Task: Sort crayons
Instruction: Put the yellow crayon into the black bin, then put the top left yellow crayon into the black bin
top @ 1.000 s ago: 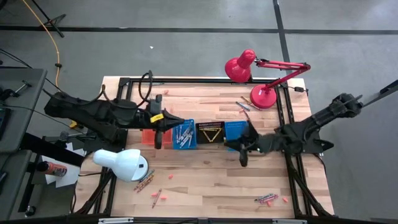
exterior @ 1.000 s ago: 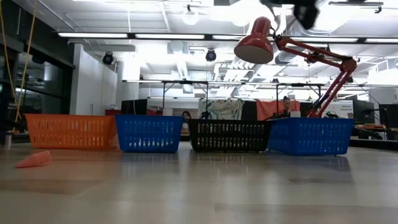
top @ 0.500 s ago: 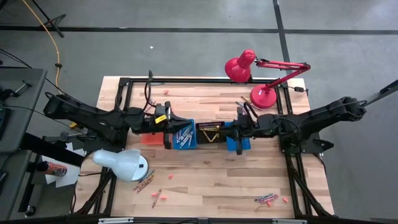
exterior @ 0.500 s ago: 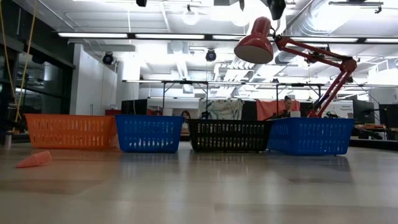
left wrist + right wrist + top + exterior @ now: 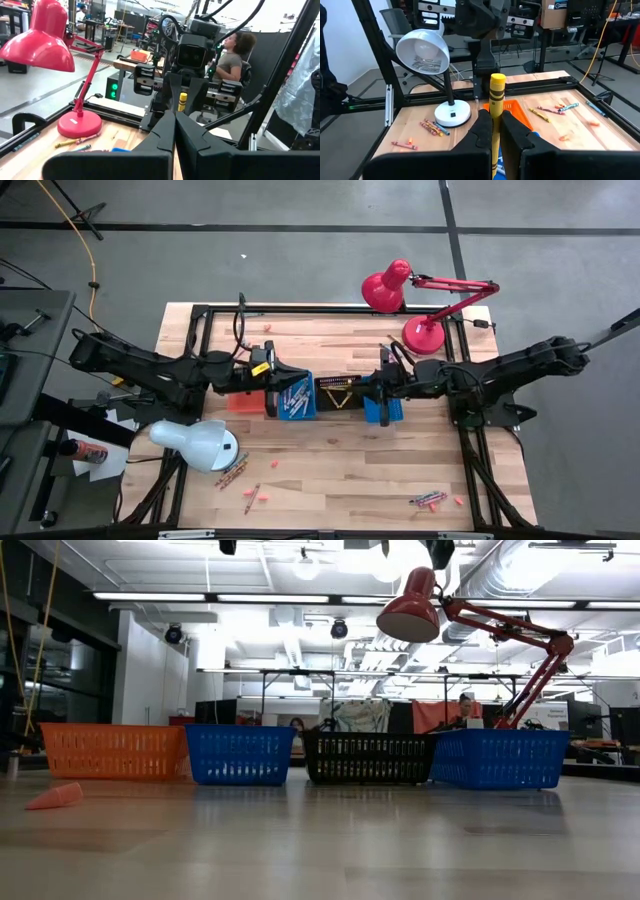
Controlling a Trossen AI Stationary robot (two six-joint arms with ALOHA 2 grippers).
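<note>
My right gripper (image 5: 382,394) is shut on a yellow crayon (image 5: 496,95) above the black basket. My left gripper (image 5: 270,394) is shut and empty, above the left blue basket (image 5: 296,396), which holds several crayons. A black basket (image 5: 338,393) stands between the two blue ones. The two grippers face each other. The left wrist view shows the yellow crayon (image 5: 183,101) in the right gripper. Loose crayons lie flat on the table by the white lamp (image 5: 232,470), at the near right (image 5: 430,499) and by the red lamp (image 5: 395,350). My right gripper pinches the yellow crayon between its two fingers, on the crayon's shaft (image 5: 495,120) below its black-banded end (image 5: 497,79). The fingers come level from the table's right. The crayon sticks up past the fingers, clear of the basket and the table.
A white lamp (image 5: 195,442) stands at the near left and a red desk lamp (image 5: 420,335) at the far right. Small pink bits (image 5: 262,495) lie near the front edge. In the low view the four baskets stand in a row (image 5: 240,753), with an orange stub (image 5: 55,797) on the left.
My right gripper has risen and gone toward the far edge, from over the front of the baskets to above the black basket. My left gripper has gone right, from over the orange basket toward the left blue basket. Only the left one has held still for the last half second.
</note>
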